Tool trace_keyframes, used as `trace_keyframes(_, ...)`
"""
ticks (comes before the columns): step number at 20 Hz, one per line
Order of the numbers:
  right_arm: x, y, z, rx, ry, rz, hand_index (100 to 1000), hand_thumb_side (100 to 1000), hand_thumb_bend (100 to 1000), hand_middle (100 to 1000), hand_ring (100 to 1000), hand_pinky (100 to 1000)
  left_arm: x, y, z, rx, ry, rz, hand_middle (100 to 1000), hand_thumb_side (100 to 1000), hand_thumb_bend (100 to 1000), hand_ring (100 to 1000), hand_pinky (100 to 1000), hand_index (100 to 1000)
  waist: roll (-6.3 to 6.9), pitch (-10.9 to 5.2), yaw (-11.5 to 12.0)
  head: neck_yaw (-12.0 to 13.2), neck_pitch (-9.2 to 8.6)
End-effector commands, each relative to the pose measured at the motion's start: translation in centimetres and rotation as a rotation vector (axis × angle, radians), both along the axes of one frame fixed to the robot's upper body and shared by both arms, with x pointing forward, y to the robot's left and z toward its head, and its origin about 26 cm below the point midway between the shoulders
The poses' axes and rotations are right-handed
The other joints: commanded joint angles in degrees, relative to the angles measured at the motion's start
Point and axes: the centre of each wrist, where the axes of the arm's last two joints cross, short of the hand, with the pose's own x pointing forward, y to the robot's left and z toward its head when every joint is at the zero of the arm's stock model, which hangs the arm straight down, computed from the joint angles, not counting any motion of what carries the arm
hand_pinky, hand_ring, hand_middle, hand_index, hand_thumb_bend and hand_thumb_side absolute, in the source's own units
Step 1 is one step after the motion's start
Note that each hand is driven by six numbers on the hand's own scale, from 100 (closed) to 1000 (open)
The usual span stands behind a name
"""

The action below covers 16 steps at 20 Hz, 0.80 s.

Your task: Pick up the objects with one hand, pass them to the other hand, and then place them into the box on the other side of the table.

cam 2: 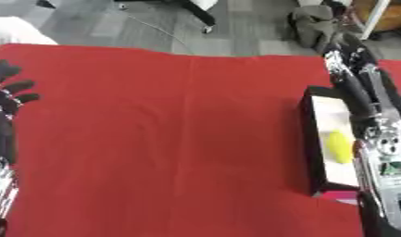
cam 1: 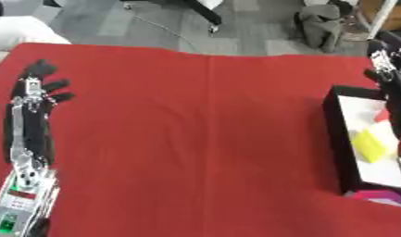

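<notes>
A black-walled box (cam 1: 336, 139) with a white inside stands at the right edge of the red table. In it lies a yellow object (cam 2: 339, 146), and something red shows beside it (cam 1: 383, 115). My right hand (cam 2: 346, 58) reaches over the far end of the box with its fingers straight, holding nothing; its forearm (cam 2: 380, 134) covers the box's right side. Over at the left edge my left hand (cam 1: 40, 85) is held open above the cloth, fingers spread and pointing right, with nothing in it.
The red cloth (cam 1: 195, 139) covers the table. A pink-and-white thing (cam 1: 380, 196) shows at the box's near end. Beyond the far edge are grey floor, a chair base (cam 1: 205, 14) and a grey bundle (cam 1: 321, 25).
</notes>
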Motion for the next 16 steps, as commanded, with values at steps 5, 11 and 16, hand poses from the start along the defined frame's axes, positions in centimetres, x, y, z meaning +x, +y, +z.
trace_keyframes(5, -0.33, -0.2, 1.04, -0.007, -0.039, -0.005, 1000, 669, 100, 926, 1000, 941, -0.13, 0.16, 0.88, 0.011, -0.027, 0.003, 747, 869, 140, 674, 642, 853, 0.21, -0.68, -0.1, -0.08, -0.9)
trace_keyframes(11, -0.33, -0.21, 1.05, -0.007, -0.039, -0.005, 1000, 669, 100, 924, 1000, 941, -0.13, 0.17, 0.85, 0.012, -0.024, 0.003, 731, 870, 140, 654, 639, 860, 0.21, -0.64, -0.12, -0.17, -0.85)
trace_keyframes(16, -0.34, -0.2, 1.07, -0.006, -0.04, -0.005, 1000, 668, 100, 923, 1000, 941, -0.13, 0.19, 0.85, 0.012, -0.023, 0.0, 731, 870, 141, 726, 638, 863, 0.23, -0.68, -0.14, -0.27, -1.09)
